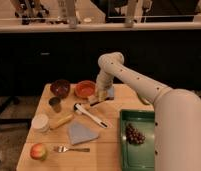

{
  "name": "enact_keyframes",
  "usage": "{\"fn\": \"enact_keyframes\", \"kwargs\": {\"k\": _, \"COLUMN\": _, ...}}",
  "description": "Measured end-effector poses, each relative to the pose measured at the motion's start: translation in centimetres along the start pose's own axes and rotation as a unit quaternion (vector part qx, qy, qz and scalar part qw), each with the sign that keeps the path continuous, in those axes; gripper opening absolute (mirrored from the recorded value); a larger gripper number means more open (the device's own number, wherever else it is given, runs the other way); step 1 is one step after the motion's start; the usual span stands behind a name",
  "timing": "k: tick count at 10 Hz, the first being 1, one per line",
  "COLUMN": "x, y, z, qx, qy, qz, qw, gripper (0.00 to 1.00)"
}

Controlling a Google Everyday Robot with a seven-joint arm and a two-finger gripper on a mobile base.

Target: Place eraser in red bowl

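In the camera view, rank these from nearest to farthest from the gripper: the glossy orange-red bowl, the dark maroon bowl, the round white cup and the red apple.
The gripper sits low at the back of the table.
1. Orange-red bowl, right beside it.
2. Maroon bowl, past the orange-red one.
3. White cup, side edge, mid-depth.
4. Apple, front corner.

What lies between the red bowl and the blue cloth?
A white-handled tool, seen in the camera view. The gripper hangs just beside the red bowl.

Table (110, 141) holds red bowl (85, 89), brush (90, 114), apple (38, 151), fork (71, 149), tray (141, 158); fingers (100, 95) just beside that bowl.
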Motion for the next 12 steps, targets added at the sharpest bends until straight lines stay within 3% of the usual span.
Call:
{"fn": "enact_keyframes", "kwargs": {"k": 7, "x": -1.5, "y": -3.4, "z": 2.0, "qx": -0.01, "qy": -0.03, "qz": -0.005, "qw": 0.9995, "gripper": 0.0}}
{"fn": "enact_keyframes", "kwargs": {"k": 12, "x": -1.4, "y": -3.5, "z": 2.0, "qx": -0.009, "qy": -0.031, "qz": -0.005, "qw": 0.9995, "gripper": 0.0}}
